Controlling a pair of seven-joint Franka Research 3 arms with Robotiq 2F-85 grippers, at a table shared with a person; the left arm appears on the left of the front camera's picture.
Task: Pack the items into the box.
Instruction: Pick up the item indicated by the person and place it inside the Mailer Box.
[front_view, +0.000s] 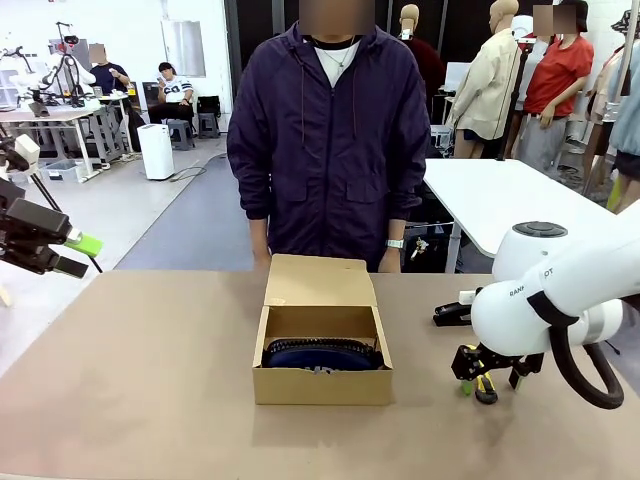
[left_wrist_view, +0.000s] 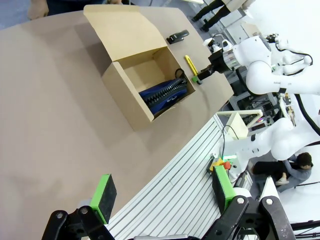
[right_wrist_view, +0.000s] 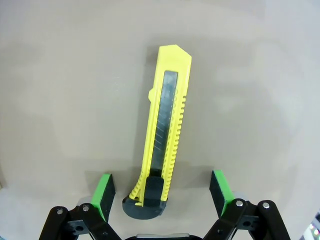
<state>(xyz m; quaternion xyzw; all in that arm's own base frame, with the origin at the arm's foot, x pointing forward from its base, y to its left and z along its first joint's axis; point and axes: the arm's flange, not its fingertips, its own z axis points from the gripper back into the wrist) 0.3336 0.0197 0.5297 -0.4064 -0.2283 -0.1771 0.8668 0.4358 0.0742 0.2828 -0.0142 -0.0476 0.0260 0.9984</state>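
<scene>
**A:** How is the slim yellow-and-black utility knife (right_wrist_view: 162, 135) placed relative to the fingers?

**B:** It is laid flat on the table, with its black butt end set between the green pads (right_wrist_view: 105, 192) of the right gripper (right_wrist_view: 162, 191). The jaws are spread wide and nothing is held. The long axis is pointed straight away from the wrist, square to the closing line, so the narrow width is offered to the pads.

**A:** And the left gripper (left_wrist_view: 163, 192)?

**B:** It is spread wide and empty too, well off at the table's left side, so the right arm is judged nearer. The brown cardboard box (front_view: 322, 387) is set open at mid-table, to the knife's left. The navy blue zippered fabric pouch (front_view: 322, 355) is already laid inside.
</scene>
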